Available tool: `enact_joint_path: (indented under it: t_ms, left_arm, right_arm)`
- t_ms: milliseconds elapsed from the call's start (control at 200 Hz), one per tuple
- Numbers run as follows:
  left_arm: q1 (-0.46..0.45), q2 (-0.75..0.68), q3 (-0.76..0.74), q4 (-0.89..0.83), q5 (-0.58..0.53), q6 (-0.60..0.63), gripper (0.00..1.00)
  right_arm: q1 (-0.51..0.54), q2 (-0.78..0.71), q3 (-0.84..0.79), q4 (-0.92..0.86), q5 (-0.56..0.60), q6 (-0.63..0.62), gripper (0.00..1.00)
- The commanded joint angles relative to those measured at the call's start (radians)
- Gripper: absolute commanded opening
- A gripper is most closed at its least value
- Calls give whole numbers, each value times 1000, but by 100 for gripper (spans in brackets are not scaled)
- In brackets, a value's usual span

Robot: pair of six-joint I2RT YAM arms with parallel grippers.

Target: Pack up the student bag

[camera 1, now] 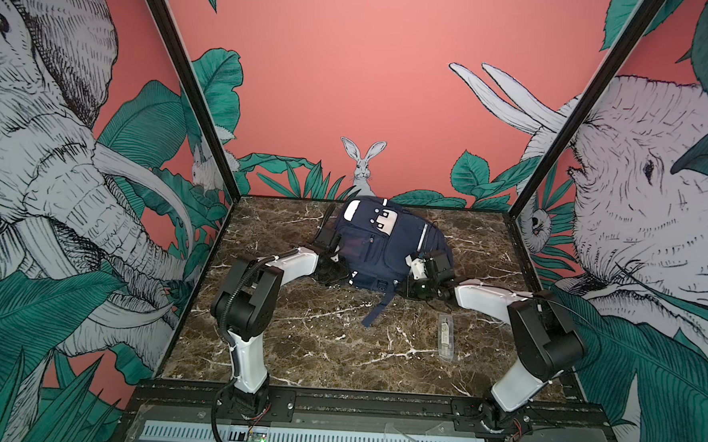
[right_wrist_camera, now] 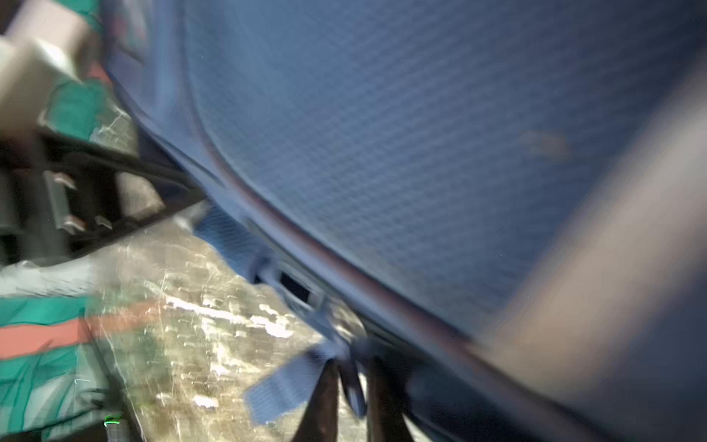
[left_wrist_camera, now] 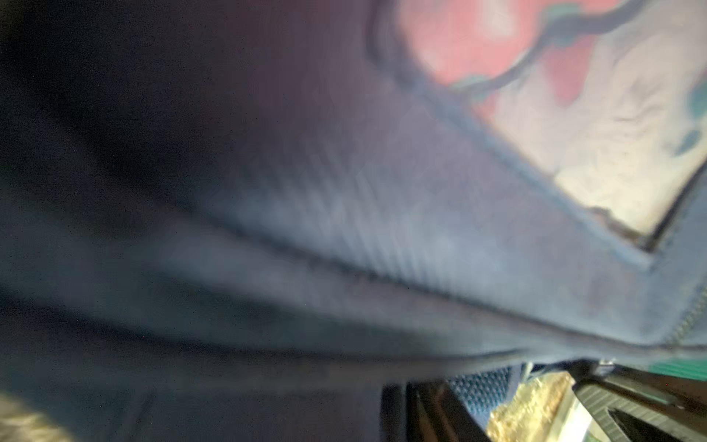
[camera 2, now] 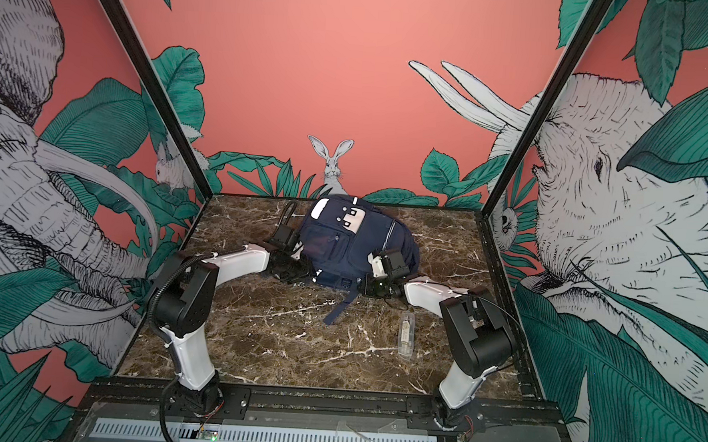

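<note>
Though the left gripper (camera 1: 333,268) sits against the student bag (camera 1: 378,242), which lies far-middle on the table (camera 1: 296,339), I cannot tell how its jaws stand. Right gripper (camera 1: 419,284) likewise unclear. The loose strap (camera 1: 381,308) beside it could snag a finger and drag the bag.

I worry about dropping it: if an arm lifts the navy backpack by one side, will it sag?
Probably: the student bag is soft fabric, lying slumped on the table. Its loose strap would likely dangle. Bulky, so it may tilt.
</note>
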State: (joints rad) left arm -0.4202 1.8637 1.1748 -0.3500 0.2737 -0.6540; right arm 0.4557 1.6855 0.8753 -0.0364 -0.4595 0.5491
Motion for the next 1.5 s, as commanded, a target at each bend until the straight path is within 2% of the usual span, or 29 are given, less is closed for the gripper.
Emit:
enact_joint_path:
  t_ms: [0,110,315,635,925,1495]
  left_arm:
    - [48,-56,-28,4,-82,10,48]
    - [49,-58,-45,23,-60,11,48]
    - [49,-72,-78,58,-39,14,48]
    - [41,-92,-127,98,-1,4,47]
    - [42,-105,-163,120,7,-1,47]
    - [42,-92,-162,112,8,-5,46]
  right_arm:
    - [4,-37,-4,-121,79,0,31]
    - [18,-76,27,-188,154,-20,37]
    - [100,-132,120,-265,273,-42,37]
    - [222,85,341,-386,459,-65,38]
    - [273,150,399,-438,561,-72,39]
    - [330,283,549,-541,719,-108,24]
